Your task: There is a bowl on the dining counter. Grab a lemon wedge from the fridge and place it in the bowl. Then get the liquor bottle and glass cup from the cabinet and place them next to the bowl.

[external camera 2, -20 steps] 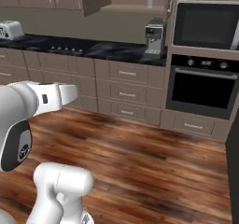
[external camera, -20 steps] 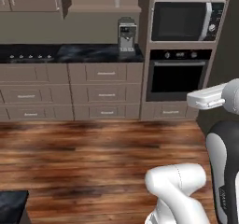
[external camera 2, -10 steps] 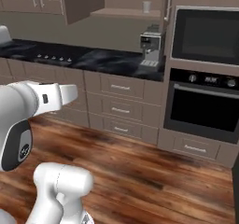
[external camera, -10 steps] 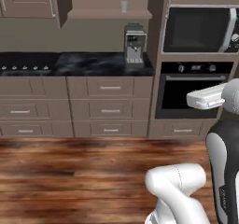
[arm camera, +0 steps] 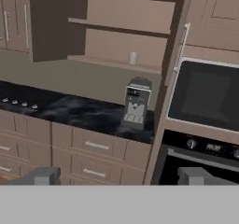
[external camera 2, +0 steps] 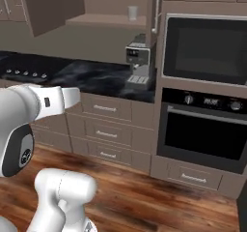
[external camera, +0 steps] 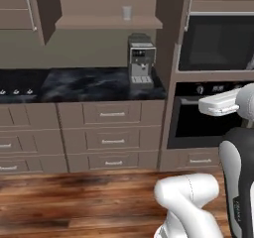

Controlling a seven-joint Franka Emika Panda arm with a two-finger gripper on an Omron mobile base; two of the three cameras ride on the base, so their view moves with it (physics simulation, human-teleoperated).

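Your claw [arm camera: 119,176] gapes wide and empty; the glass cup [arm camera: 133,58] stands upright near the cabinet shelf's [arm camera: 100,62] right end, above and ahead.

No text, label or number can be read anywhere.

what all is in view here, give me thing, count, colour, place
glass cup: one, pale, lower shelf of the open upper cabinet
coffee machine: one, grey, on the counter below that shelf
counter: one, dark marbled, over the drawers
drawers: beige, stacked under the counter
stovetop knobs: a row, on the counter's left part
microwave: one, dark, built in above the oven
oven: one, black, right of the drawers
floor: brown wood
gripper: one, grey tips, jaws open, empty
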